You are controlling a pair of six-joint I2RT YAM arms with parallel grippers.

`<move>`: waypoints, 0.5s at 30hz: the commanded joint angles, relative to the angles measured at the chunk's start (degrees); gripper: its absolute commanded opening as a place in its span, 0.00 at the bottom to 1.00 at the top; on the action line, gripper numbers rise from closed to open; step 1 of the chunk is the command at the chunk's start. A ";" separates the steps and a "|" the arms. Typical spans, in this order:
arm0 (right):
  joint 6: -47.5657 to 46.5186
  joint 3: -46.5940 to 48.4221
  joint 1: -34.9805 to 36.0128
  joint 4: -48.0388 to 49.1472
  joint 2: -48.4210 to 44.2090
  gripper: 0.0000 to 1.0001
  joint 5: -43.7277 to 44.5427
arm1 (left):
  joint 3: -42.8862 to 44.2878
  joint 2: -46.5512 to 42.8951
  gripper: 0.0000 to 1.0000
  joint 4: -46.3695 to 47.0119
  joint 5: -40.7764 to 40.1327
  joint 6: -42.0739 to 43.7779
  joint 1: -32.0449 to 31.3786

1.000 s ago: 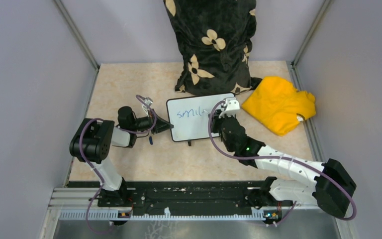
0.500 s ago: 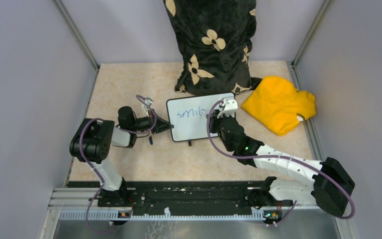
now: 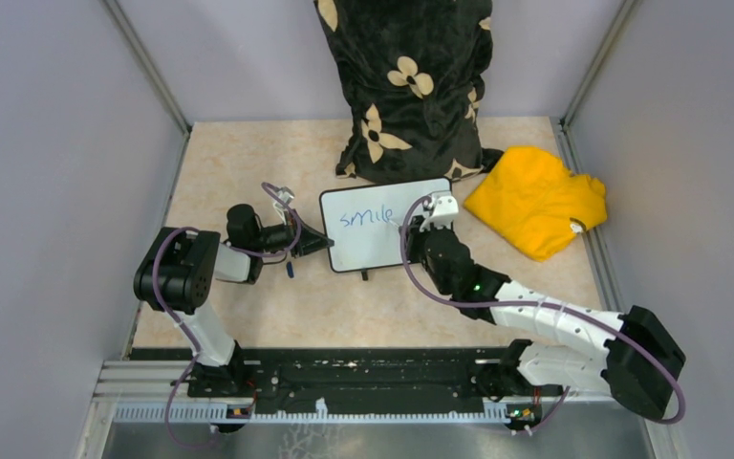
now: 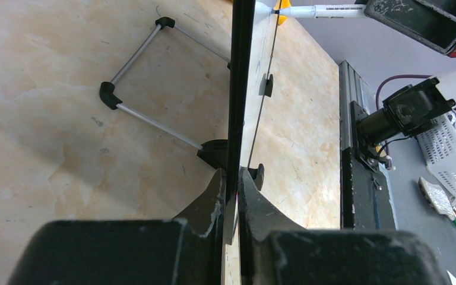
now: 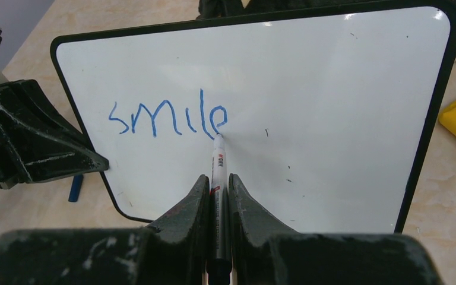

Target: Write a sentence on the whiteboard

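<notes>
While pinching the board (image 3: pixel 382 229) by its left edge with the left claw (image 4: pixel 236 176), holds it standing near the middle of the tabletop (image 3: pixel 248 163), on small black feet, with a wire stand (image 4: pixel 136 65) folded out behind. Has that claw narrowed to the board's thickness, one finger flat on each face. Grips a marker (image 5: pixel 218 163) in the right claw (image 5: pixel 217 184), fingers closed snug on the barrel, tip against the white face just under the last letter written. Shows only "smile" of the sentence (image 5: pixel 166 119), in blue, across the upper left of the face. Has the board just in front of a black flowered sack (image 3: pixel 406 81), with a yellow cloth (image 3: pixel 537 199) near its right edge; cannot tell whether cloth and board touch. Leaves a small blue thing (image 5: pixel 75 187) lying on the tabletop just beside the left claw, too small to name.
</notes>
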 commanded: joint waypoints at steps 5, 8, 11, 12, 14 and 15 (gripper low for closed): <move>0.54 -0.55 -0.61 -1.25 -2.36 0.00 3.51 | 0.95 0.96 0.00 -1.82 0.06 1.22 -0.32; 0.30 -0.38 -0.60 -1.51 -2.81 0.00 4.68 | 0.93 0.89 0.00 -1.77 -0.02 1.22 -0.32; -0.08 -0.21 -0.67 -1.89 -3.49 0.00 6.00 | 0.91 0.88 0.00 -1.82 -0.02 1.22 -0.32; -0.24 -0.21 -0.68 -1.99 -3.82 0.00 6.07 | 0.94 0.94 0.00 -1.76 0.05 1.22 -0.32; -0.44 -0.21 -0.68 -2.13 -4.26 0.00 6.10 | 0.95 0.92 0.00 -1.79 0.06 1.22 -0.32; -0.51 -0.21 -0.69 -2.17 -4.44 0.00 5.93 | 0.95 0.93 0.00 -1.82 0.06 1.23 -0.32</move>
